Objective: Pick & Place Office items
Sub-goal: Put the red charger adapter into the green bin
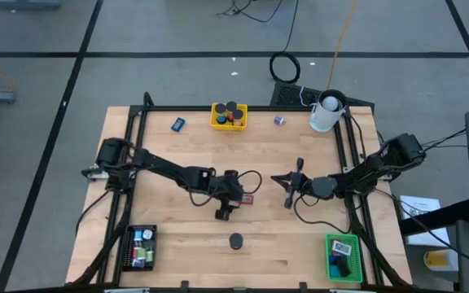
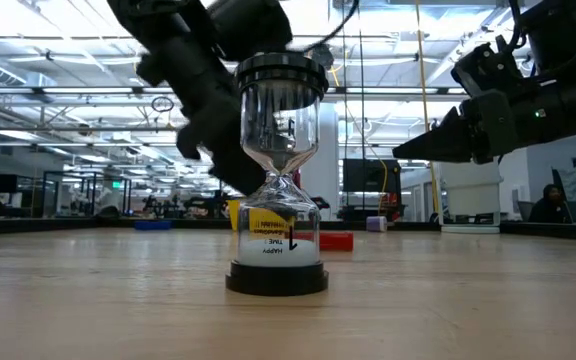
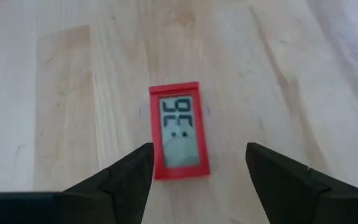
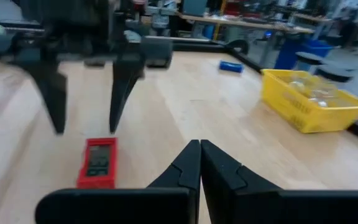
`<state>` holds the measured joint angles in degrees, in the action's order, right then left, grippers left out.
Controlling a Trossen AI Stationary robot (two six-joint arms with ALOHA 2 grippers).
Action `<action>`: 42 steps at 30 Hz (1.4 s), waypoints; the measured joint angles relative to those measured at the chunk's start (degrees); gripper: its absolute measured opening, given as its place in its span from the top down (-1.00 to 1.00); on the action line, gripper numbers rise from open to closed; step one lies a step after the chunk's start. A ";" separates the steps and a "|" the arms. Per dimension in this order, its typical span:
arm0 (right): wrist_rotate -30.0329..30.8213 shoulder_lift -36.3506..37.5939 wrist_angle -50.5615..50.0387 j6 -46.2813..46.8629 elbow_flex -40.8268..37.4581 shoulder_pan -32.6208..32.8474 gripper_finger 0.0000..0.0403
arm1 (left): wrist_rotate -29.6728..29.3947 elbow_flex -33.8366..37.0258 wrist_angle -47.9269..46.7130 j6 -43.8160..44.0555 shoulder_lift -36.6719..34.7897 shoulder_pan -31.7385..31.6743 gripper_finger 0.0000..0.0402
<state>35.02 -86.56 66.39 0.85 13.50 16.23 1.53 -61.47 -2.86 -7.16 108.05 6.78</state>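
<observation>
Right above the red digital timer (image 3: 179,132), mid-table, the left gripper (image 3: 197,171) hangs with fingers apart, holding nothing. Only the low view reveals an hourglass (image 2: 279,175) printed "HAPPY TIME". Beside the timer, the right gripper (image 4: 199,163) is pinched together.

You get even bright overhead light; ceiling strips glare behind the hourglass (image 2: 278,175), left arm (image 2: 193,80) there blurred.

Pale smooth wood table (image 3: 55,93), glossy red plastic timer (image 3: 178,132)
</observation>
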 joint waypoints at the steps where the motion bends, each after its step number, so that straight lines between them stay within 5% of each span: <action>1: -0.89 0.00 -0.24 0.21 0.00 0.00 0.98 | -0.23 0.00 -1.00 -0.38 -1.02 0.30 -0.28; 8: -3.71 0.00 -0.72 0.28 0.00 0.00 0.98 | -0.50 2.77 1.33 -6.27 -10.93 2.97 0.27; 16: -3.76 0.00 -1.17 1.51 0.00 0.00 0.98 | 2.09 22.39 26.69 -2.78 -22.56 0.17 0.94; 27: -4.24 0.04 -3.35 5.24 3.61 -1.38 0.89 | 2.20 46.57 60.97 4.91 -25.77 -8.43 0.90; 37: -6.86 -0.07 -47.27 14.96 24.36 -1.66 0.36 | 1.54 51.15 67.44 6.01 -25.77 -9.17 0.89; 42: -9.83 -1.41 -51.05 17.59 28.51 -1.62 0.02 | 1.45 51.12 67.47 5.99 -25.77 -9.17 0.82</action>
<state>25.19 -87.98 15.34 18.43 42.01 14.61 2.98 -10.35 64.61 -1.17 82.28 -2.39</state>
